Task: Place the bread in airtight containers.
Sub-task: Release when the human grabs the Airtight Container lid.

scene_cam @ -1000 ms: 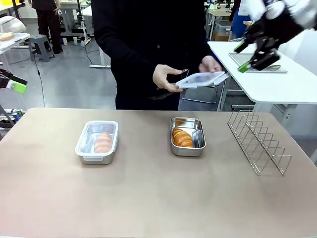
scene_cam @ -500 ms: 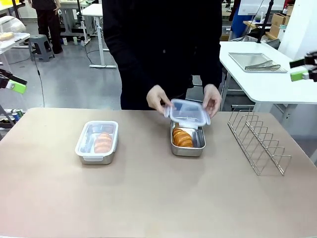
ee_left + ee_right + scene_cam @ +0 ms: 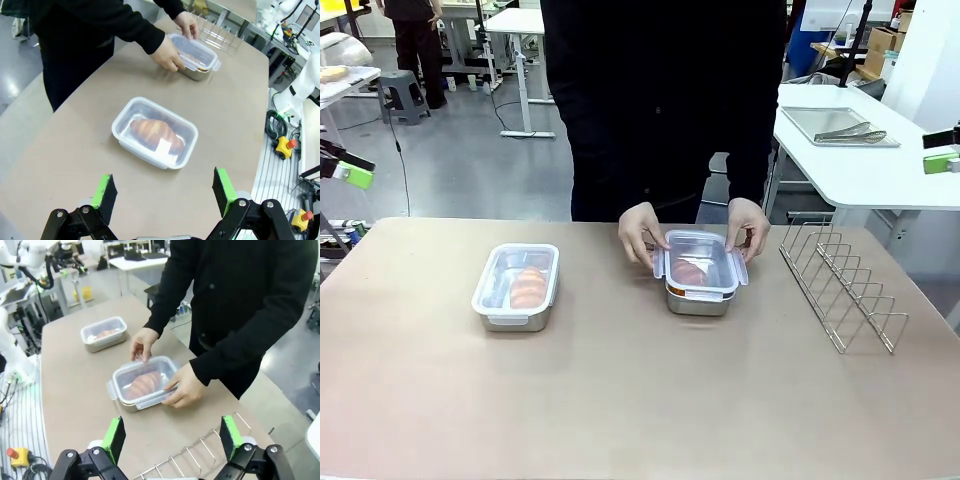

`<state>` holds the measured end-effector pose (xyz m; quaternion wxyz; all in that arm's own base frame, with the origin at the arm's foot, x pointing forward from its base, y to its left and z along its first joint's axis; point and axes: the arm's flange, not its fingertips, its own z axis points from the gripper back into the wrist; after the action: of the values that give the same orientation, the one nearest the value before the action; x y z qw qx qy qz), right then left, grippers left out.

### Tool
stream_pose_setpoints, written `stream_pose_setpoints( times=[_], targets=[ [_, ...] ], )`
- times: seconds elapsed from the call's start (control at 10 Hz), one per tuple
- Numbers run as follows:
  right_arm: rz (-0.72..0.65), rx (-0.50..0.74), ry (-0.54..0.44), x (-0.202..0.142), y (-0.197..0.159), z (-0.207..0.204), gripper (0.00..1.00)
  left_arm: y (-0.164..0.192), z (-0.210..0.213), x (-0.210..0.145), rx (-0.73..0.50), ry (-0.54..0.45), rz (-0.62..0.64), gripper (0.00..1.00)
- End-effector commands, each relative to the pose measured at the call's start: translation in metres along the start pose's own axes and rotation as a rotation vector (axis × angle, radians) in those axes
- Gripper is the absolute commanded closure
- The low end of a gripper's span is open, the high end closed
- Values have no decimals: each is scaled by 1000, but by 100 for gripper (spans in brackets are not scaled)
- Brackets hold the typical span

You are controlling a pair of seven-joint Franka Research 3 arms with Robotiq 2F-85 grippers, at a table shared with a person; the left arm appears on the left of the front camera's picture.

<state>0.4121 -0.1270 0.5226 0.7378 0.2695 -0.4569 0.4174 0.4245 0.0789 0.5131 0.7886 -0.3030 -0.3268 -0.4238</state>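
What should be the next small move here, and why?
Probably both robot hands should wait off the table: the person's hands are setting the lid on the right pan over its croissant. The left container is already lidded.

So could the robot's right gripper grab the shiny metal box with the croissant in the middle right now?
Probably not yet. The right gripper is open, but the person's hands hold the clear plastic lid on that steel pan, blocking it.
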Motion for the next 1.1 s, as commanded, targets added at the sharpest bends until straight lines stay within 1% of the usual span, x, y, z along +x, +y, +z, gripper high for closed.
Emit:
stream_pose_setpoints(
  times=[0.0, 1.0],
  targets=[
    [-12, 33, -8, -6, 1, -2, 0, -1, 0, 1, -7, -7, -18, 0],
    [-12, 33, -8, -6, 1, -2, 0, -1, 0, 1, -7, -7, -18, 0]
  ],
)
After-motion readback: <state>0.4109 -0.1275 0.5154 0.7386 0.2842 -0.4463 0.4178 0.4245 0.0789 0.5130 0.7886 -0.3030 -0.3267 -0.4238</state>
